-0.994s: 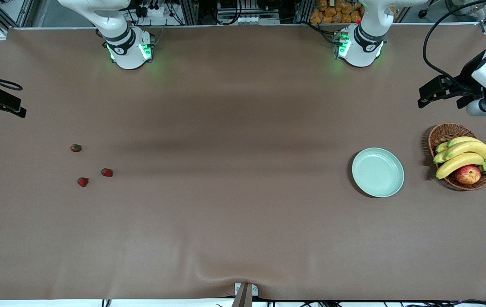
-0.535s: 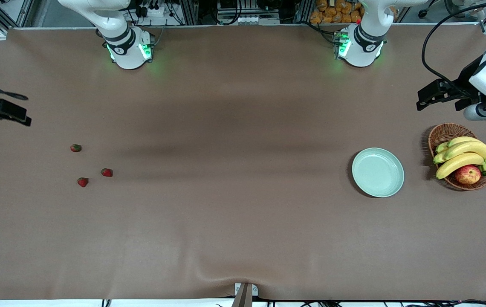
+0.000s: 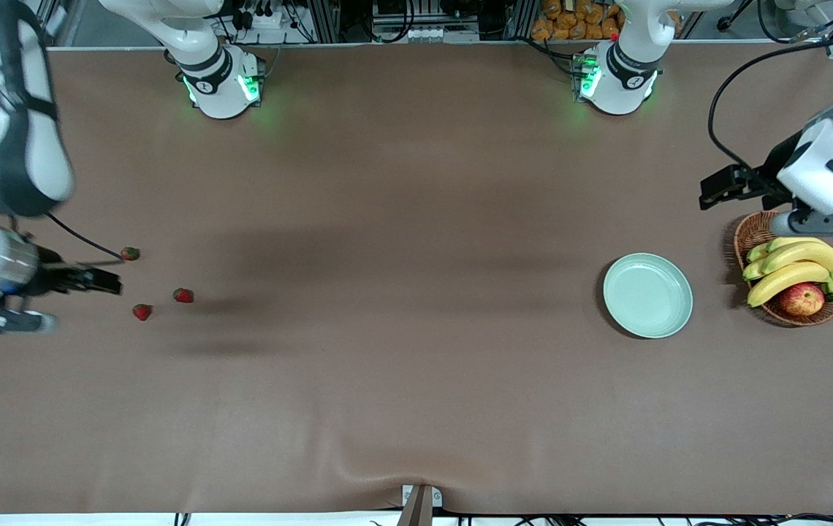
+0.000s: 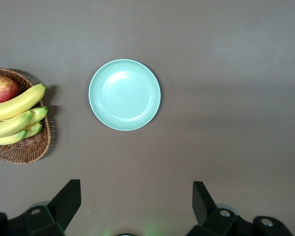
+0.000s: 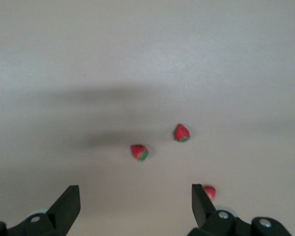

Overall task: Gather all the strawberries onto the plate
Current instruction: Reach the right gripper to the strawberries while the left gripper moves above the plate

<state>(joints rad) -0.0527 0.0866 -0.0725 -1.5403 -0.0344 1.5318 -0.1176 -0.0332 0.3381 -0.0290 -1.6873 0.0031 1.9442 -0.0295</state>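
The right gripper (image 3: 106, 281) has swung in low beside the strawberries (image 3: 142, 312) — jaws apart, empty; the left gripper (image 3: 712, 191) hangs spread near the basket (image 3: 756, 228), above the plate (image 3: 647, 295).

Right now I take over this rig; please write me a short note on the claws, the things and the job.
Right claw: open, holds nothing, over the table beside the three strawberries at the right arm's end.
Left claw: open, holds nothing, over the table near the basket, at the left arm's end.
Plate: beside the basket, nothing on it.
Done: nothing.
Left: all three strawberries into the plate.
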